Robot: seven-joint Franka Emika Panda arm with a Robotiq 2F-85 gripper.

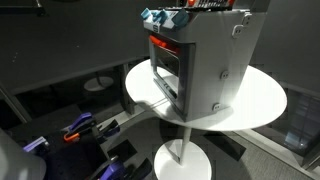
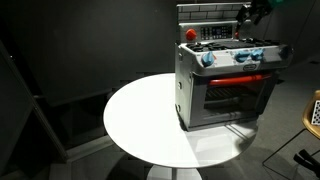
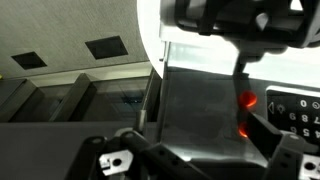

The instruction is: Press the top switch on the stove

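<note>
The grey box-shaped toy stove [image 2: 225, 85] stands on the right part of a round white table [image 2: 140, 115]. It has a dark oven window, a red-orange front strip and light-blue knobs [image 2: 208, 58]. In an exterior view it shows from its side [image 1: 215, 60]. My gripper [image 2: 250, 12] hovers above the stove's back panel, at the top right; it also shows at the frame's top edge [image 1: 205, 4]. In the wrist view the gripper [image 3: 195, 135] is open and empty over a dark grey surface, with two red glowing spots [image 3: 246, 99] beside its right finger.
The table's white pedestal base [image 1: 185, 160] stands on a dark floor. Blue and orange clamps sit on the robot's dark stand beside it. Dark walls surround the table. A wooden stool edge [image 2: 313, 110] shows at the far right.
</note>
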